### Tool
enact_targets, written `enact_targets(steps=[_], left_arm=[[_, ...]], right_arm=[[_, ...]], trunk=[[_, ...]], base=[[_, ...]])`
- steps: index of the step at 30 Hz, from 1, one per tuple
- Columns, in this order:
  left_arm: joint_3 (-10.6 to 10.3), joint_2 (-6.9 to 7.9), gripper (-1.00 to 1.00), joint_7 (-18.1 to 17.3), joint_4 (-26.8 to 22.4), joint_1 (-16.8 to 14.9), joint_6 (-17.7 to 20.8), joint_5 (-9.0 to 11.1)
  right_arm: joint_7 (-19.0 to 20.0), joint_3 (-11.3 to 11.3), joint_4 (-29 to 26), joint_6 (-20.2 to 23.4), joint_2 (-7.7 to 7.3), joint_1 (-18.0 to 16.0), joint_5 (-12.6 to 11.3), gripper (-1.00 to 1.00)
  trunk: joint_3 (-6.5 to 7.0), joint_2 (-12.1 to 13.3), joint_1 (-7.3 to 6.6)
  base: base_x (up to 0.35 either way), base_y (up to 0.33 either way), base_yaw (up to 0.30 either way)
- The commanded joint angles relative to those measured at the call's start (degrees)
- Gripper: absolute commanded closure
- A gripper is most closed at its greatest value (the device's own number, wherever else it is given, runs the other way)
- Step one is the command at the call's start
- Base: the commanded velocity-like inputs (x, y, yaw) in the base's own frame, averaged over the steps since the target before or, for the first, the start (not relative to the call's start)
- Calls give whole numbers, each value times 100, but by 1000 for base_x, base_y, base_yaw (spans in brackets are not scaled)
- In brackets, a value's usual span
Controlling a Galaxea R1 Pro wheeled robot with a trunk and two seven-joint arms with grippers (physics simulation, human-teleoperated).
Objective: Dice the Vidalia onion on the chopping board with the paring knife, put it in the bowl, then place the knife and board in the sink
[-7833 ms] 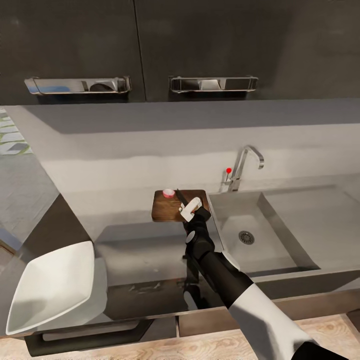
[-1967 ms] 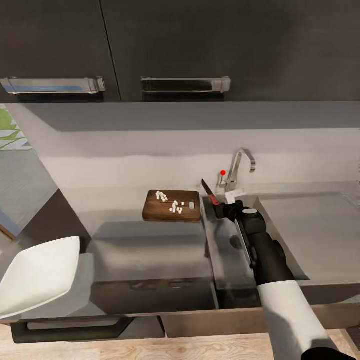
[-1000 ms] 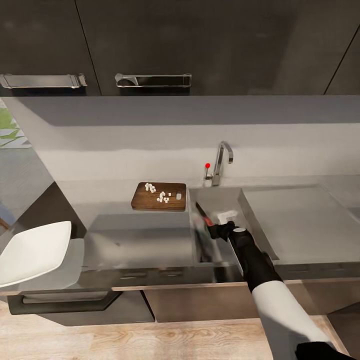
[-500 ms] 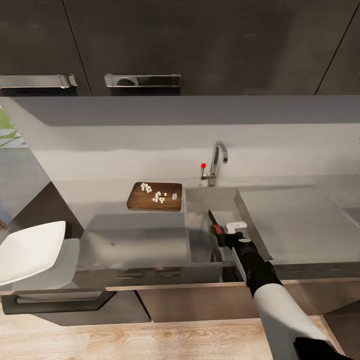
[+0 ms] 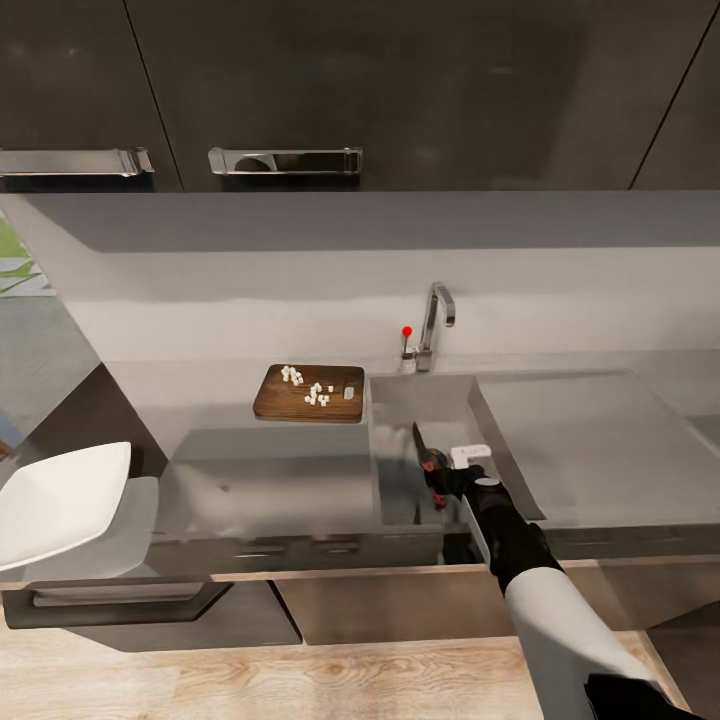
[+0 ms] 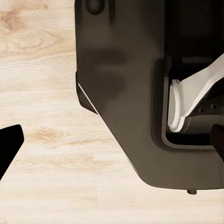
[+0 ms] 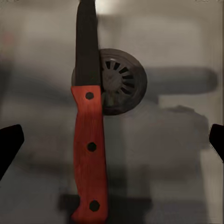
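We are reaching our right arm out over the sink (image 5: 520, 420), and our right gripper (image 5: 440, 478) is hanging above the basin with the paring knife (image 5: 426, 457) at its tip, blade pointing away from us toward the wall. From the head camera the knife is sitting right at the gripper, but in the right wrist view our fingertips (image 7: 10, 144) are showing only as dark points at the two side edges, spread wide and well clear of the knife (image 7: 88, 140), so the gripper is standing open and touching nothing. In that view the handle is looking red with three dark rivets, and the dark blade is crossing the edge of the round drain (image 7: 119, 81); whether the knife is already lying on the basin floor we cannot tell. The chopping board (image 5: 308, 393) is sitting on the countertop (image 5: 260, 480) just beside the sink's left rim, with the diced Vidalia onion (image 5: 310, 388) lying on it as small white bits. The bowl (image 5: 62, 502) is resting at the counter's near left end, well apart from the board. The tap (image 5: 434, 325) and its red-knobbed lever (image 5: 407, 333) are standing behind the basin. Our left wrist camera is looking down at the wood floor (image 6: 42, 140) beside the dark robot base (image 6: 126, 102), with one dark fingertip (image 6: 9, 147) at the edge; we cannot tell how that gripper is set.
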Motion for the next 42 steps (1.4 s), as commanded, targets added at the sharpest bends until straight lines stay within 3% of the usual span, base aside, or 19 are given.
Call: enact_targets(steps=[1, 5, 8, 12, 13, 16, 18, 21, 42], left_arm=[[-50, 6, -100, 37, -9, 1, -9, 45], [-53, 7, -100, 37, -9, 1, -9, 46], [-52, 6, -100, 37, -9, 1, -9, 45], [-48, 7, -100, 37, -9, 1, -9, 45], [-48, 7, -100, 37, -9, 1, -9, 45], [-49, 7, -100, 37, -9, 2, -9, 46], [-50, 6, -100, 37, -9, 3, -9, 45], [-52, 7, -100, 37, -9, 2, -9, 45], [-50, 7, -100, 37, -9, 1, -2, 50]], right_arm=[[39, -27, -16, 27, 8, -3, 60, -100], [43, -19, -247, 33, 7, -3, 62, -100], [51, -1, -1369, 211, 9, -3, 48, -100], [353, 11, -3013, 1397, 81, 28, 44, -100], [454, 35, -3273, 1470, 86, 96, 48, -100], [655, 585, -3961, 1586, 94, 392, 63, -100], [672, 784, -4046, 1595, 95, 441, 65, -100], [685, 862, -4079, 1599, 95, 484, 63, -100], [692, 874, -4073, 1609, 87, 498, 54, -100]], trunk=[[-9, -10, 4], [-9, -10, 4], [-9, -10, 4], [-9, -10, 4], [-9, -10, 4], [-9, -10, 4], [-9, -10, 4], [-9, -10, 4], [-9, -10, 4]], base=[[0, 0, 0], [0, 0, 0], [0, 0, 0], [0, 0, 0], [0, 0, 0], [0, 0, 0], [0, 0, 0], [0, 0, 0], [45, 221, 0]])
